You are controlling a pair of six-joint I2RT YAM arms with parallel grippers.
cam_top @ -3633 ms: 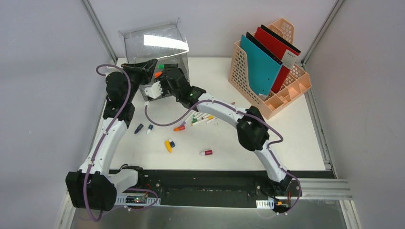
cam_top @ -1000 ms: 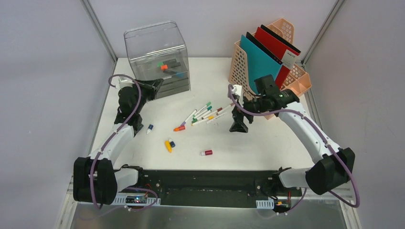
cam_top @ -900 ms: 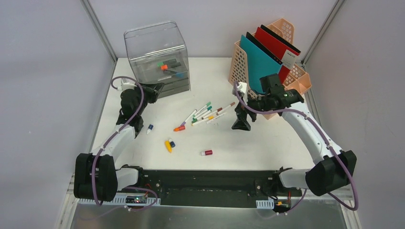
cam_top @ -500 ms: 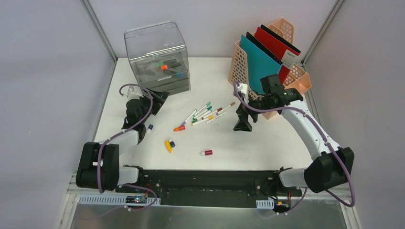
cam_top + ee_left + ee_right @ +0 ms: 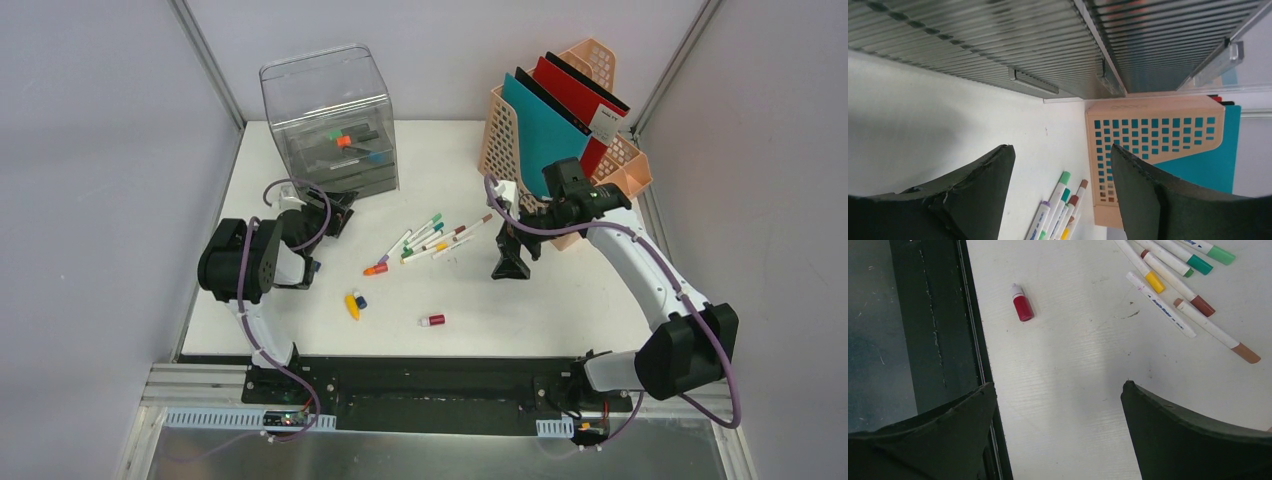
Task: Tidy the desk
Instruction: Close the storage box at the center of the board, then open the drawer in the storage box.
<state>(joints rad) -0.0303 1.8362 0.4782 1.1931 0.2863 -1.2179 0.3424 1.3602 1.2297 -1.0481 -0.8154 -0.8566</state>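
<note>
The white desk [image 5: 560, 300] holds a scatter of markers [image 5: 430, 238], an orange-capped piece [image 5: 376, 268], a yellow and a blue piece [image 5: 352, 304] and a small red bottle [image 5: 432, 320]. My left gripper [image 5: 340, 213] hangs open just in front of the clear drawer box [image 5: 330, 110], with nothing between its fingers [image 5: 973, 195]. My right gripper [image 5: 511, 262] points down at the bare desk right of the markers, open and empty. In the right wrist view the red bottle [image 5: 1022, 304] and markers [image 5: 1173, 275] lie beyond the gripper [image 5: 1058, 386].
A peach organizer [image 5: 590, 170] with teal and red folders stands at the back right, close behind the right arm. The black rail [image 5: 933, 315] runs along the desk's near edge. The left arm's folded elbow [image 5: 240, 260] covers the desk's left side.
The drawer box's lid, raised with both grippers at it earlier, is down. The left gripper has drawn back from the box and opened as its arm folded. The right gripper has moved well away to the right and opened.
</note>
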